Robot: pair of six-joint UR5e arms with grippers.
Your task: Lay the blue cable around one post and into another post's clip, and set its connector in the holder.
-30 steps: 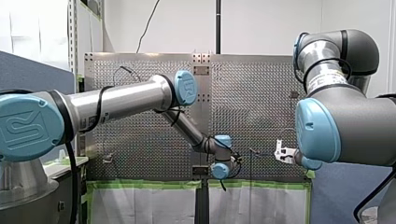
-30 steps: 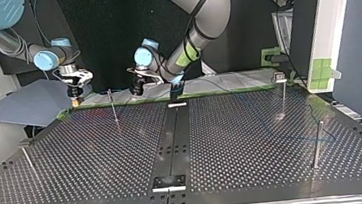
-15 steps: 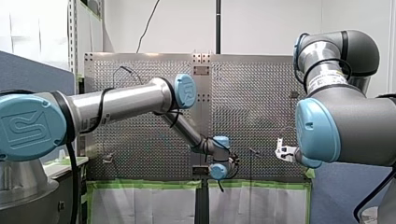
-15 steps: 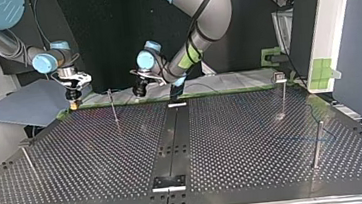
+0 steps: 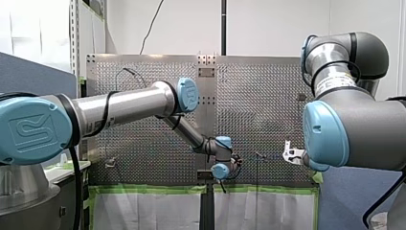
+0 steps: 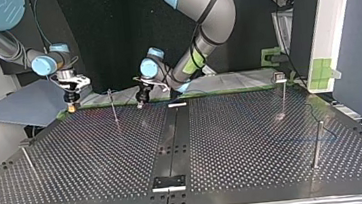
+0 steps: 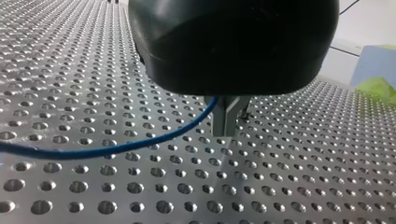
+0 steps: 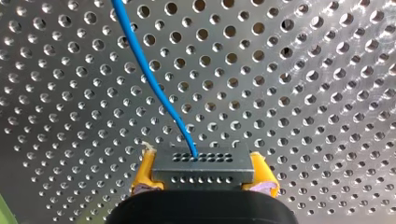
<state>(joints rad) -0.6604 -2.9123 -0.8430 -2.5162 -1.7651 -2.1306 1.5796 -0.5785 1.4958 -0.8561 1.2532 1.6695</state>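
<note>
Perforated table, top view: right claw placed at 10 o'clock, left claw at 11 o'clock. Blue cable pinched between left claw's metal fingers. Connector clamped between right claw's yellow pads.

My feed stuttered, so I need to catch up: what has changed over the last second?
My left gripper sank closer to the table and edged toward the top view's right, shut on the blue cable. My right gripper dipped slightly, clamped on the connector. The posts stayed put.
</note>
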